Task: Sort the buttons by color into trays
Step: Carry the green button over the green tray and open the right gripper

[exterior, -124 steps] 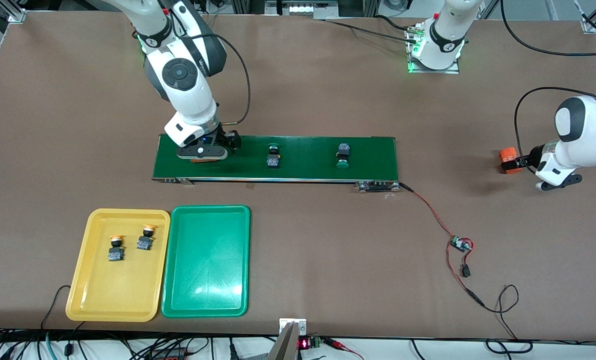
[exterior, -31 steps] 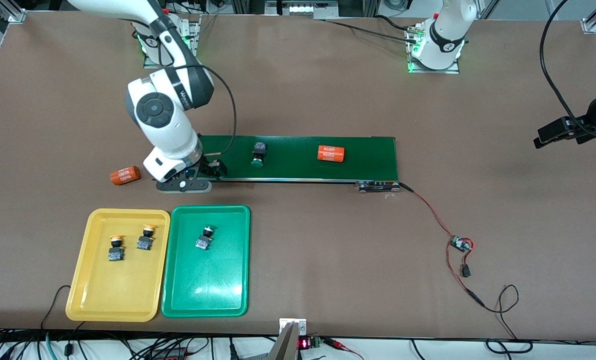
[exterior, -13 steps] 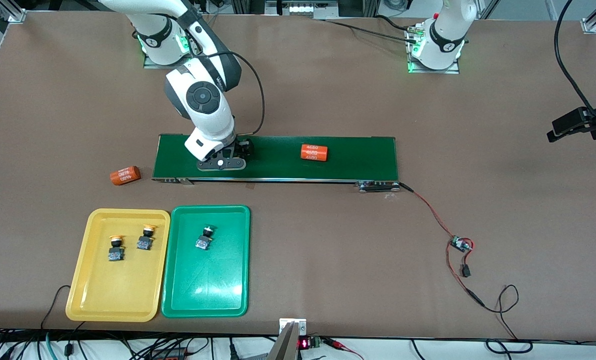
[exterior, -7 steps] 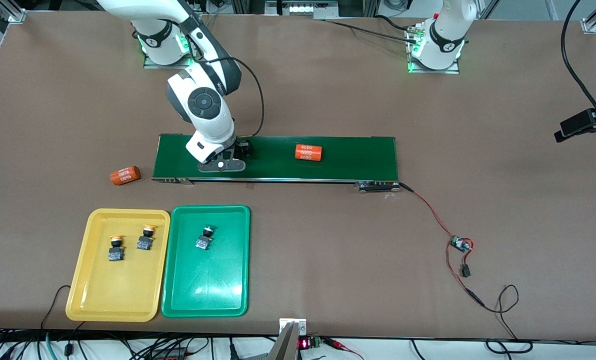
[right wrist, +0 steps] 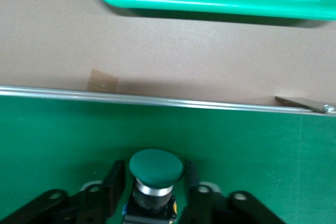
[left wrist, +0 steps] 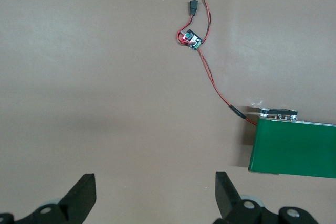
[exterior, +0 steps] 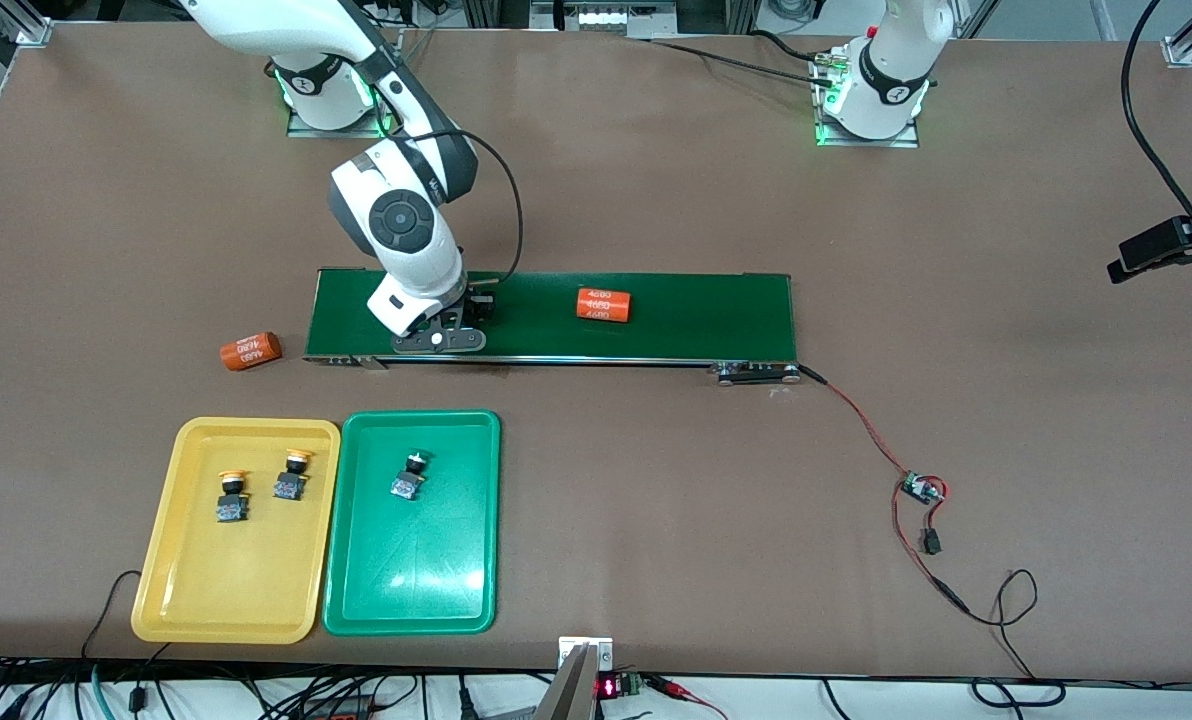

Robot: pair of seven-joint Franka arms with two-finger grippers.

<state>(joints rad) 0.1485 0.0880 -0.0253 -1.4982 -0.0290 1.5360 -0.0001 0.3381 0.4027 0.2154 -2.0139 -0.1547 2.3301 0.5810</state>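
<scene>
My right gripper [exterior: 444, 328] is low on the dark-green conveyor belt [exterior: 706, 315], closing on a green-capped button [right wrist: 156, 166]; its fingers [right wrist: 118, 177] stand on both sides of the black body, not yet pressing it. In the front view the hand hides that button. The green tray [exterior: 426, 580] holds one green button [exterior: 411, 476]. The yellow tray [exterior: 171, 560] beside it holds two yellow-orange buttons [exterior: 231, 492] [exterior: 293, 476]. My left gripper [exterior: 1156, 250] waits open above the bare table at the left arm's end, nothing between its fingers [left wrist: 86, 192].
An orange numbered cylinder [exterior: 604, 304] lies on the belt, toward the left arm's end from my right gripper. A second one [exterior: 251, 351] lies on the table off the belt's end. A small circuit board [exterior: 923, 488] on red wires lies nearer the front camera.
The right gripper's fingers are closing on the green button and the hand has shifted slightly toward the belt's front edge. The orange cylinder has ridden the belt toward the right arm's end.
</scene>
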